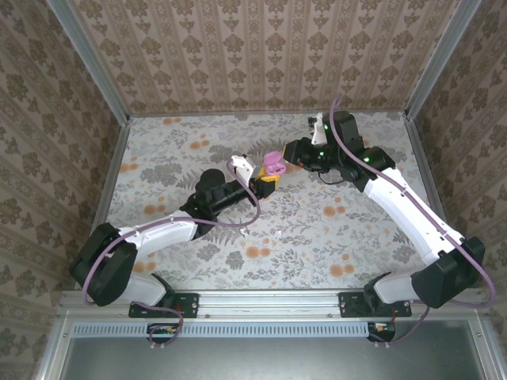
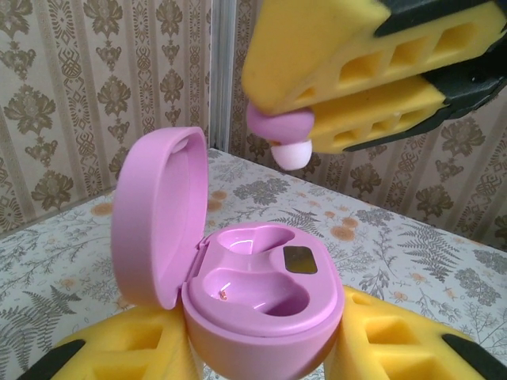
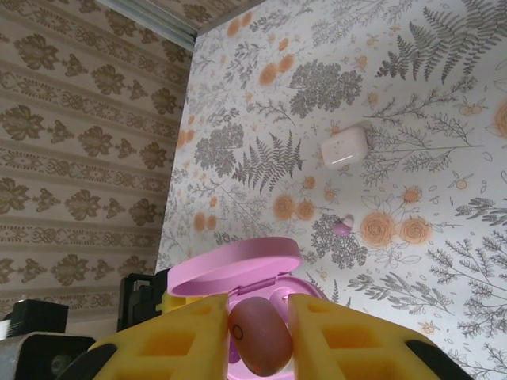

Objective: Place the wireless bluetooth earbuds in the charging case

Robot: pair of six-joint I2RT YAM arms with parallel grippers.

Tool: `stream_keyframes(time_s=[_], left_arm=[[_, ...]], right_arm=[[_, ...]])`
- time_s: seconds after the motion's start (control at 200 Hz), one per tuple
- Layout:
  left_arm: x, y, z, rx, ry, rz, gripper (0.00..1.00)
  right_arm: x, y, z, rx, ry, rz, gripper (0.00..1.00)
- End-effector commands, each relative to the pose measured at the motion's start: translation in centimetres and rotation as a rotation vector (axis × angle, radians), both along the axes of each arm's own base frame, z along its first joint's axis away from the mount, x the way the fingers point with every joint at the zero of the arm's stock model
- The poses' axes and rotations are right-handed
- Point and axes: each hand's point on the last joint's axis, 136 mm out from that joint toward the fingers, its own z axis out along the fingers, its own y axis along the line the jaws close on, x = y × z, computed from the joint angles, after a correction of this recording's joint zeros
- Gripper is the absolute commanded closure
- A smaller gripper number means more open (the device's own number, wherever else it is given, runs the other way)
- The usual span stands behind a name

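Observation:
The open pink charging case [image 2: 261, 293] sits upright between the yellow foam fingers of my left gripper [image 2: 265, 344], which is shut on its base. Its lid [image 2: 154, 214] stands up on the left, and both wells show bare. Just above the case, my right gripper [image 2: 317, 107] is shut on a pink earbud [image 2: 281, 136] with a white tip pointing down. From the right wrist, that earbud [image 3: 261, 340] is pinched in my right gripper [image 3: 260, 332], with the case lid [image 3: 238, 265] right behind it. From above, the case [image 1: 273, 164] is mid-table between my left gripper [image 1: 268, 180] and right gripper [image 1: 288, 154].
A second pink earbud [image 3: 342, 228] lies loose on the floral table cover [image 3: 412, 95]. A closed white case [image 3: 344, 146] lies beyond it. Patterned walls [image 1: 261, 55] close in the table at the back and both sides.

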Motion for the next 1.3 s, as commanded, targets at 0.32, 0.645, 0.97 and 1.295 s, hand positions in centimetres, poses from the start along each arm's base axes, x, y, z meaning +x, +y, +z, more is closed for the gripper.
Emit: stream_keyframes(time_s=[0.32,0.645,0.97,1.295], left_arm=[[-0.4,-0.4,3.1,-0.051,-0.083,-0.023,0.63],[-0.4,-0.4,3.6,-0.059,-0.091,-0.022,0.63],[-0.5,-0.3,4.1,-0.067,-0.102,-0.027,0.63],[-0.6,-0.3,4.3,-0.067,-0.107,-0.027,0.63]], right_arm=[[-0.8,1.6,-1.3,-0.053,0.044,0.101,0.73],[-1.3,1.3,-2.1,-0.096,0.056,0.120,0.73],[-1.2,1.4,-2.8,-0.118,0.067,0.131,0.71],[-1.1,1.2,-2.0,-0.128,0.050,0.124,0.68]])
